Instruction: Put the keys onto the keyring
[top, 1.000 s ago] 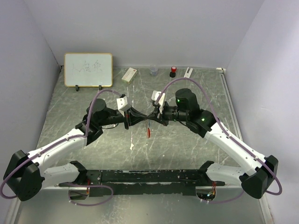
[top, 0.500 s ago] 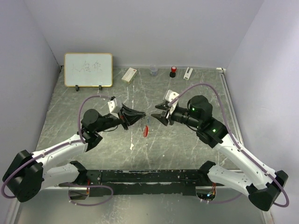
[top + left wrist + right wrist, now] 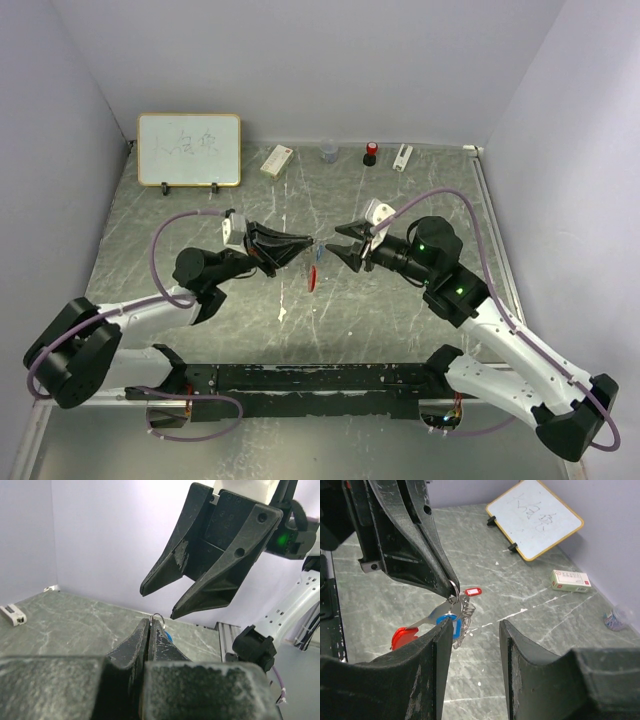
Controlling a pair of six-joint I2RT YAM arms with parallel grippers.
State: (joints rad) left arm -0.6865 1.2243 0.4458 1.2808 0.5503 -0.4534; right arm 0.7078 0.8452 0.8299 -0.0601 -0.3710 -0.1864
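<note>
Left fingers (image 3: pixel 131 647) clench the keyring (image 3: pixel 472 592) by its ring, keys (image 3: pixel 427 621) hanging lengthwise downward, heads lowest; right fingers (image 3: pixel 427 667) stand released.

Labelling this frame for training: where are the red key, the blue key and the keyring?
red key (image 3: pixel 404 636), right wrist view, its red plastic head.
blue key (image 3: pixel 445 619), right wrist view, its blue head.
keyring (image 3: pixel 453 585), right wrist view, its metal loop.

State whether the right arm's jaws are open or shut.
Open: the right gripper has its jaws standing well apart in its wrist view.
</note>
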